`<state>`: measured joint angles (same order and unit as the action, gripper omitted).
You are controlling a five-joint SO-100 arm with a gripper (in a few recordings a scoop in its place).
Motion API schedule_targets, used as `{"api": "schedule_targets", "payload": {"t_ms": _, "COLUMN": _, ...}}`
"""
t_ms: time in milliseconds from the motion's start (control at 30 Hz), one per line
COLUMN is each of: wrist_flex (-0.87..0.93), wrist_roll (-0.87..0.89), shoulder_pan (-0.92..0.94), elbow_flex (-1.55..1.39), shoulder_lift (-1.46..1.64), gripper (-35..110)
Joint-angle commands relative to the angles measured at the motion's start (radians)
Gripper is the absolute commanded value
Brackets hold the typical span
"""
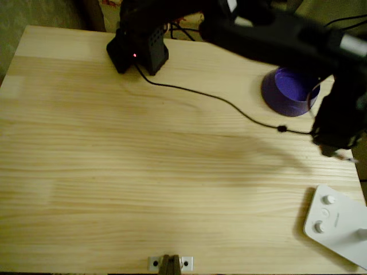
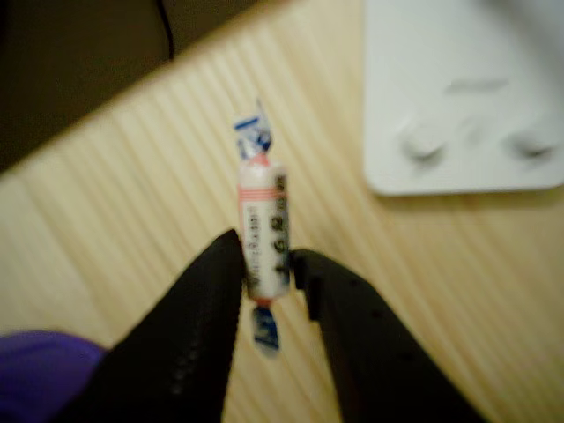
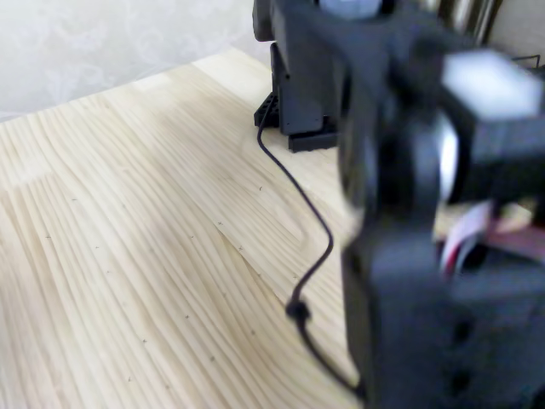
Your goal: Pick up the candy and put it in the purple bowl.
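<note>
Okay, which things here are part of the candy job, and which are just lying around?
Part of the job:
candy, held in the gripper
purple bowl

Just lying around:
white device with round knobs
black cable across the table

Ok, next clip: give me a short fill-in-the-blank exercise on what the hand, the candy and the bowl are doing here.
1. The hand is shut on the ____.
2. In the overhead view the bowl on the table is ____ in colour.
3. In the wrist view the candy is held with its long axis running ____ in the picture.
4. The flat device with round knobs is ____ in colour.

Missing words: candy; purple; up and down; white
</note>
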<state>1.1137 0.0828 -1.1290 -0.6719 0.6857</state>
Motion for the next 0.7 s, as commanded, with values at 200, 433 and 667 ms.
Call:
{"api": "schedule_targets", "payload": {"t_ms": 200, "wrist_flex": 0.058, "wrist_roll": 0.015, "shoulder_pan": -0.072, "elbow_flex": -0.052, "shoulder_lift": 0.399, "gripper": 1}}
{"api": "schedule_targets", "payload": {"t_ms": 433, "wrist_flex": 0.058, "wrist_roll": 0.02, "shoulder_pan": -0.152, "elbow_flex": -0.212, "shoulder_lift": 0.532, "gripper": 1}}
{"api": "schedule_targets", "payload": {"t_ms": 667, "wrist_flex": 0.005, "wrist_roll": 0.017, "shoulder_pan": -0.229, "elbow_flex": -0.492, "shoulder_lift": 0.686, "gripper": 1}}
